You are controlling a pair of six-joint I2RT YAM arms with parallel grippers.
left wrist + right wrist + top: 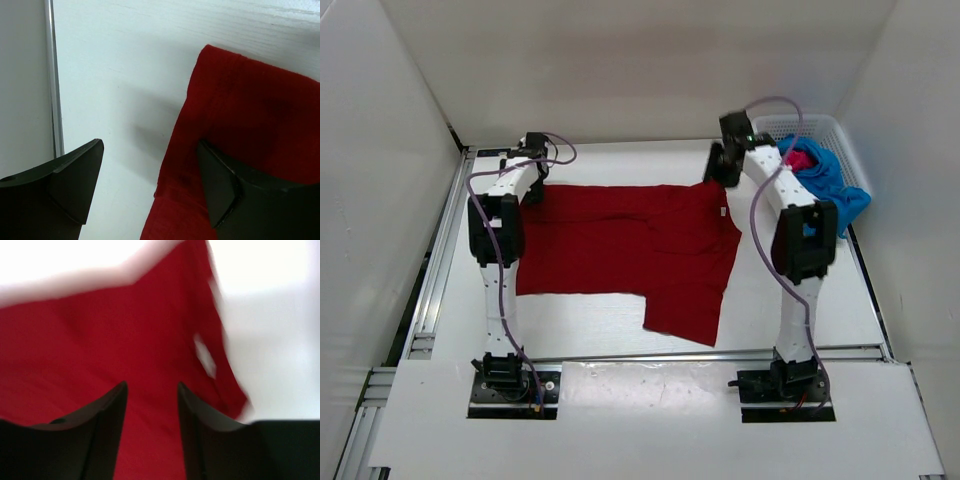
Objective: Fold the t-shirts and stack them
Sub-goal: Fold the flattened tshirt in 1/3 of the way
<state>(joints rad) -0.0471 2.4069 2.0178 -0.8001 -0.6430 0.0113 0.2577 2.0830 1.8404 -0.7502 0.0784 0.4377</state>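
Ideally, left tool (150,150), wide open, and right tool (152,390), half open, both empty, should pinch the dark red t-shirt (620,245) evenly at its far corners.

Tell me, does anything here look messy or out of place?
Yes. The dark red t-shirt lies flat but lopsided, one flap jutting toward the near edge. The blue t-shirt spills over the white basket rim, far right.

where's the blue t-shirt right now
In the top view, the blue t-shirt sits at the far right, draped over the near rim of the white basket, with the pink t-shirt right beside it.
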